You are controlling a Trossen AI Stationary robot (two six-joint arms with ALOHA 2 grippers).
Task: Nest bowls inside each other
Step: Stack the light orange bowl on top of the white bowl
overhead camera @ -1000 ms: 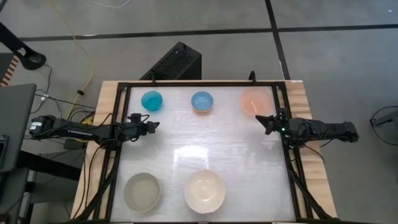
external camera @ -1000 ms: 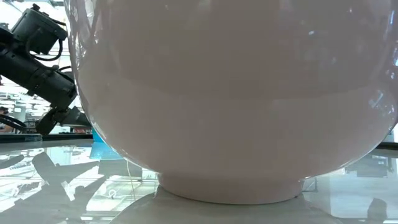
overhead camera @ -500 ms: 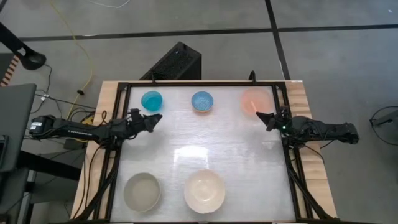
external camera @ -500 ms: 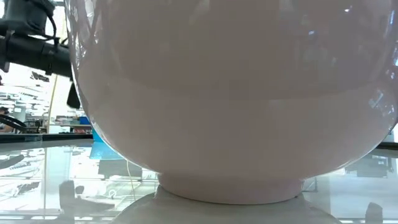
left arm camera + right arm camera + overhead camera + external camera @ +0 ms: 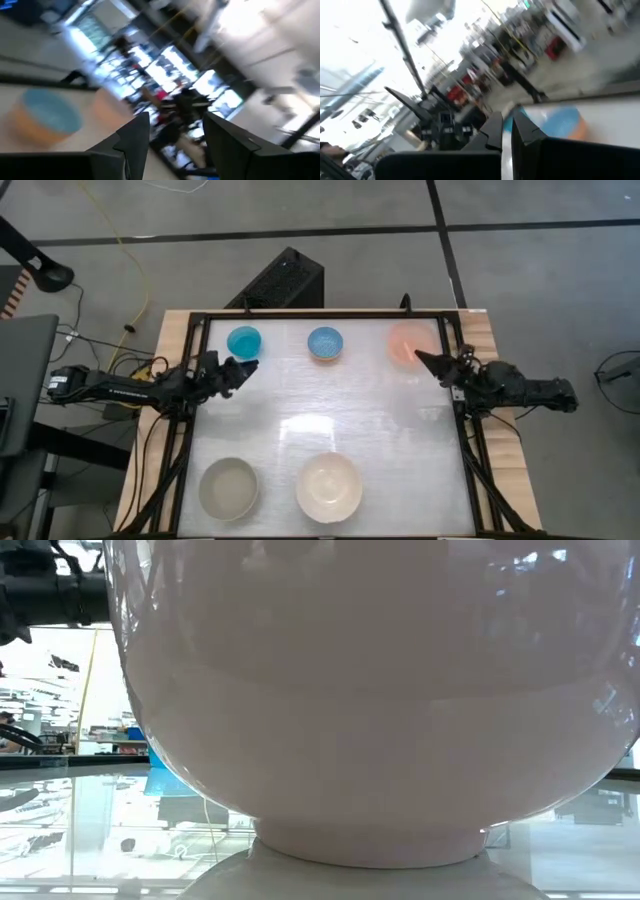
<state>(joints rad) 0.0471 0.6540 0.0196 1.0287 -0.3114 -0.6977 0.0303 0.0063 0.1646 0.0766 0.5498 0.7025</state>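
Five bowls rest on their bases on the white table. The cyan one, the light blue one and the pale pink one form the far row. The greyish-beige bowl and the cream-white bowl stand near the front edge. The cream-white bowl fills the low view. My left gripper hovers open and empty just in front of the cyan bowl. My right gripper is shut and empty beside the pink bowl's near edge.
A black frame runs around the table's far and side edges. The middle of the table between the two rows of bowls is bare. A black box stands on the floor behind the table.
Both grippers have risen and tipped their fingers upward, from a downward slant to about level. The left one has also swung slightly toward the far edge and the cyan bowl; in the low view its arm has climbed to the picture's top. No bowl has moved.
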